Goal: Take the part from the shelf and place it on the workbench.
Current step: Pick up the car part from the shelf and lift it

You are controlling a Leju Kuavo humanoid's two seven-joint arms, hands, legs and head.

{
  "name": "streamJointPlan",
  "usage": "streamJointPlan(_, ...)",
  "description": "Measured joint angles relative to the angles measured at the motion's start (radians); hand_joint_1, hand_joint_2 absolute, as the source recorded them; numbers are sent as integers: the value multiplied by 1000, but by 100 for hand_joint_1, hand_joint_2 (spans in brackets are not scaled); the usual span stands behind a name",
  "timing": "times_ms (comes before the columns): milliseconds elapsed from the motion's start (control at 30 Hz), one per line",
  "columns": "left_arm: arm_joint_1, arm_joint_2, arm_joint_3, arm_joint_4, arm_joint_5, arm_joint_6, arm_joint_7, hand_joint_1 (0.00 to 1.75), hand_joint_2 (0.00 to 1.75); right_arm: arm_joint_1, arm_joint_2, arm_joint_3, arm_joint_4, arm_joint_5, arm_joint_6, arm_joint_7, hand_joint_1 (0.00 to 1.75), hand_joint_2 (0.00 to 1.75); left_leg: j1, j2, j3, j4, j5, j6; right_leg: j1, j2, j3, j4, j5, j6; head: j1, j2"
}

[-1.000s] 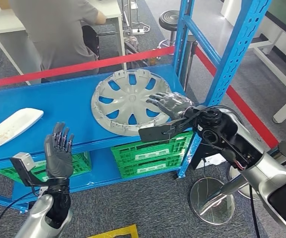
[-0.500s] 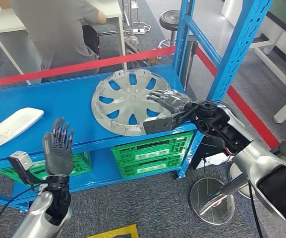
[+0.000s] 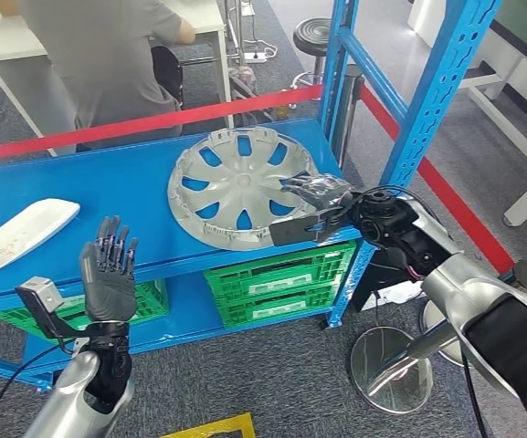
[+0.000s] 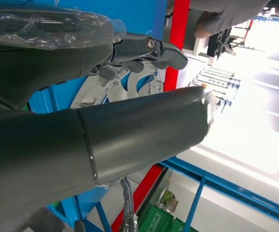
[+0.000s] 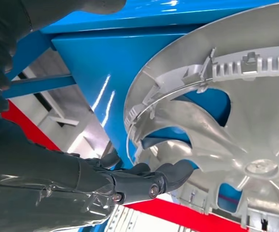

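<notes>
No writing can be read on anything here. The hubcap (image 3: 238, 187), a silver wheel cover with blue showing through its cut-outs, lies flat on the blue shelf (image 3: 109, 196), toward the shelf's right end near the blue upright (image 3: 431, 100). The right hand (image 3: 318, 193) reaches in from the right and lies flat over the hubcap's right rim, fingers (image 3: 295, 185) stretched out toward the centre and lying close together; from the right wrist view the fingers (image 5: 156, 181) run alongside the edge of the hubcap (image 5: 240, 121), but whether they press on it or just skim it I cannot tell, and nothing is clasped in them. The left hand (image 3: 109, 274) stands upright in front of the shelf's front edge, well apart from the hubcap, palm toward me, fingers straight up and slightly spread, holding nothing. A white curved panel (image 3: 19, 235) rests on the shelf's left end. On the lower shelf sit green crates (image 3: 281, 278); what is in them cannot be made out. A red tape (image 3: 150, 121) runs behind the shelf, and a person (image 3: 101, 64) in grey sits beyond it at a white surface (image 3: 208, 20). The round metal base of a stand lies on the grey floor at the right.
</notes>
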Motion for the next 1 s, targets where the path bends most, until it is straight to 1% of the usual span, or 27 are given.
streamJointPlan(333,-1,0,0,5,0,-1,0,0,0,-7,8,7,39,0,-1,-2,0,175,0,0,0,0,0,0,0,0,0,0,0,0,0,0)
streamJointPlan(467,-1,0,0,8,1,-1,-7,0,0,-20,12,7,56,-3,-1,-20,0,175,0,0,0,0,0,0,0,0,0,0,0,0,0,0)
streamJointPlan(633,-2,-1,0,14,6,-9,-16,0,0,-61,22,15,112,10,-13,-80,0,175,0,0,0,0,0,0,0,0,0,0,0,0,0,0)
streamJointPlan(700,-4,-2,0,18,8,-11,-20,0,0,-69,28,21,133,24,-3,-113,0,175,0,0,0,0,0,0,0,0,0,0,0,0,0,0)
streamJointPlan(833,-13,-5,0,25,21,-8,-31,0,0,-69,68,54,171,46,78,-226,0,175,0,0,0,0,0,0,3,0,0,0,0,0,0,0)
streamJointPlan(1000,-29,-6,0,38,42,-10,-47,0,0,-54,114,105,225,40,77,-262,0,175,1,0,0,0,0,0,2,0,0,0,0,0,0,0)
